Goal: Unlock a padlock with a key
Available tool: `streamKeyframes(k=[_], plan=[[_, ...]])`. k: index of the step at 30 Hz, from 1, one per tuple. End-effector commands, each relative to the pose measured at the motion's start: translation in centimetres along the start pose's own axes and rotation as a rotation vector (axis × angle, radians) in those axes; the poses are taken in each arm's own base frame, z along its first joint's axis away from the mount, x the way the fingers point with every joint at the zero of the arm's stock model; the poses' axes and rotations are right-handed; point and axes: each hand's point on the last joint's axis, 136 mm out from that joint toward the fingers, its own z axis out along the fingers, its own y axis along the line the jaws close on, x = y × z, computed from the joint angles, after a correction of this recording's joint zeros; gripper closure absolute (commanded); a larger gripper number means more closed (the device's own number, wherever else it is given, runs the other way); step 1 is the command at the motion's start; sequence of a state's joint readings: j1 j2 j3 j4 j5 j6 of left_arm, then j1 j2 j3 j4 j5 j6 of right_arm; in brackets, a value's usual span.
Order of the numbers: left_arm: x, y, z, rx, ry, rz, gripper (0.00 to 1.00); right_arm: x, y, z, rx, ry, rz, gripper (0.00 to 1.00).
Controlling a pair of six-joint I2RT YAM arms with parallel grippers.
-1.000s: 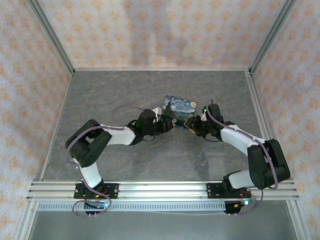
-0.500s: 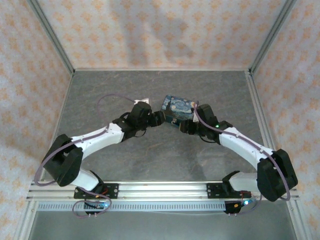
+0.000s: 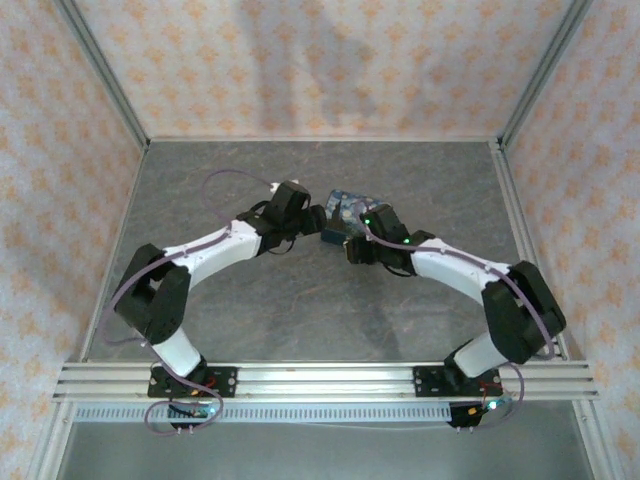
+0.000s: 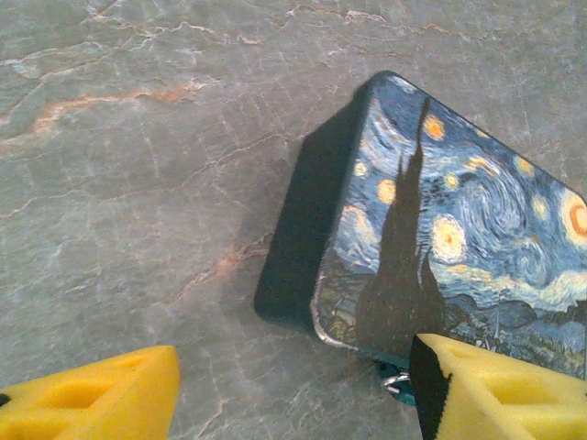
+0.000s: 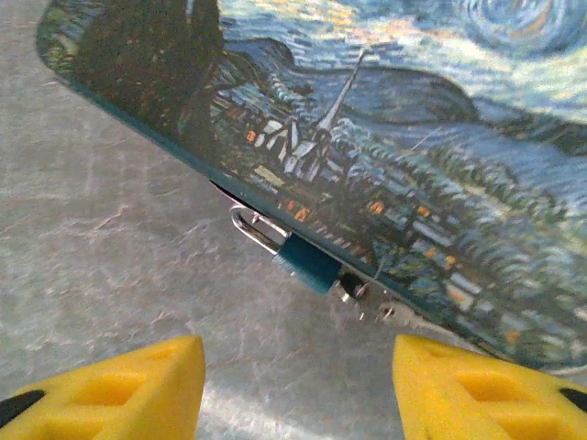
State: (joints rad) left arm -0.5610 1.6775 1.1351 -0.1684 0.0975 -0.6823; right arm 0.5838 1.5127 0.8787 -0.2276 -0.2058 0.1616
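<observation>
Centrally on the grey stone-patterned desk [image 3: 300, 320] sits a box [image 3: 345, 205] printed with a starry-night painting, and both arms meet at it. In the left wrist view the left fingers [image 4: 92, 396] are spread wide in the bottom corners, grasping nothing. The box takes up the right half of the frame, and the lower-right finger overlaps its bottom edge; whether it touches is unclear.

A small teal padlock [image 5: 307, 261] with a silver shackle hangs at the box's lower edge. In the right wrist view it lies mid-frame, above the gap between the released right fingers [image 5: 115, 385] and apart from both. A small metal bit [image 5: 359, 291] sits just right of it, too small to identify.
</observation>
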Motion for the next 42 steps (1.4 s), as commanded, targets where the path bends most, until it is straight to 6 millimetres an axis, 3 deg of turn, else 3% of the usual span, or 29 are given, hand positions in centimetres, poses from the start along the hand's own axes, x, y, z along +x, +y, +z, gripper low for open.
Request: streamKeyframes(k=[1,14,21,24,28,36,42], plan=[[-0.6,-0.5,0.4,0.0,0.005,-0.008,0.32,-1.7,-0.3,1.0,0.048,-0.041,-0.054,0.43],[-0.4,-0.2,1.6,-0.016,0.017,-0.01,0.32,-1.0,-0.5,4.3,0.116,-0.028,-0.146,0.44],[-0.8,0.3,1.8,-0.036,0.007,-0.012,0.32,-0.9,-0.7,5.4,0.205,-0.044,-0.201,0.5],[-1.0,0.5,2.0,-0.046,0.002,-0.014,0.32,-1.1,-0.8,5.8,0.241,-0.05,-0.233,0.57],[-1.4,1.2,2.4,-0.068,-0.007,-0.02,0.32,-0.7,-0.9,6.4,0.259,-0.029,-0.268,0.76],[-1.8,2.2,3.4,-0.09,-0.008,-0.032,0.32,0.6,-1.0,6.1,0.283,-0.009,-0.349,0.96],[-1.8,2.7,4.4,-0.117,0.003,-0.024,0.32,0.8,0.5,5.4,0.242,-0.023,-0.46,1.0]])
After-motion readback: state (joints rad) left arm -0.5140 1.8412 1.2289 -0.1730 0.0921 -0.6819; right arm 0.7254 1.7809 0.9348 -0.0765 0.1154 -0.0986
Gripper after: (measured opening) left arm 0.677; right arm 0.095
